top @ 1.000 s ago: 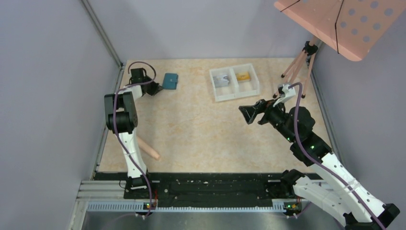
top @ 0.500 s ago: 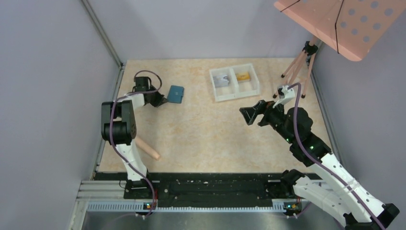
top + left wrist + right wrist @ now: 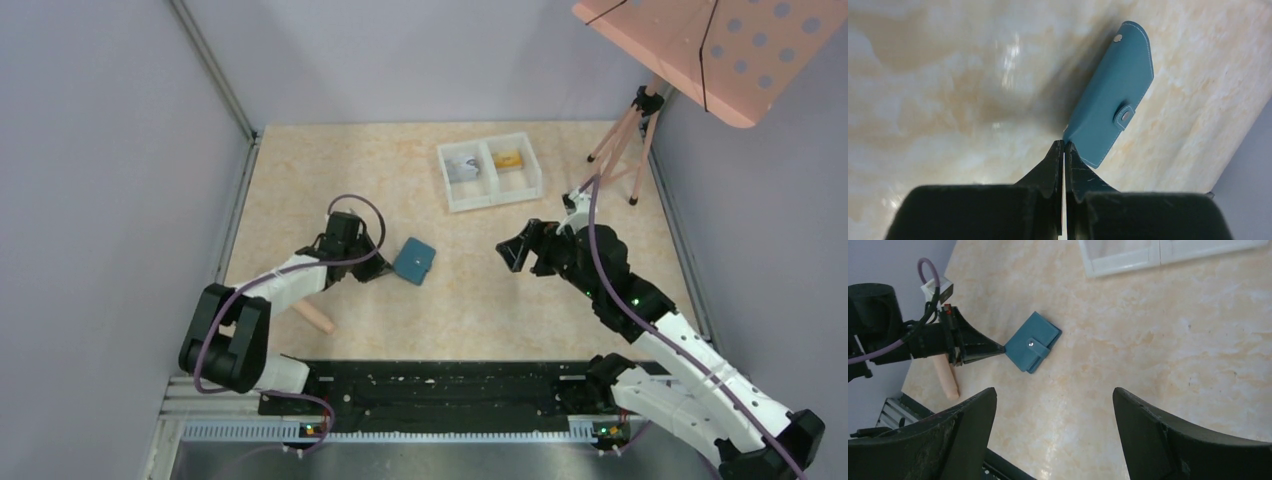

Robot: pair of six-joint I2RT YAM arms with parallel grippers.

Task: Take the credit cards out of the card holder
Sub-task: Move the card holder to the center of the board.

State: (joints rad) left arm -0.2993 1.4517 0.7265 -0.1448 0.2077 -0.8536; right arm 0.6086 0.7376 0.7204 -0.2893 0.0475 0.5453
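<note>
The card holder is a closed teal-blue wallet with its snap tab fastened. It sits mid-table, a little left of centre, and shows in the left wrist view and the right wrist view. My left gripper is shut, pinching the holder's near corner at its fingertips, and the holder tilts up off the table over its shadow. An orange card and a greyish card lie in the white tray. My right gripper hovers open to the holder's right, with nothing between its fingers.
A pink cylinder lies on the table by the left arm's forearm. A pink tripod stands at the back right under a perforated pink board. Grey walls close off the left, back and right sides.
My left arm has swung from the far left corner toward the middle front, bringing the card holder along. The right gripper has moved lower and its jaws have narrowed a little.
</note>
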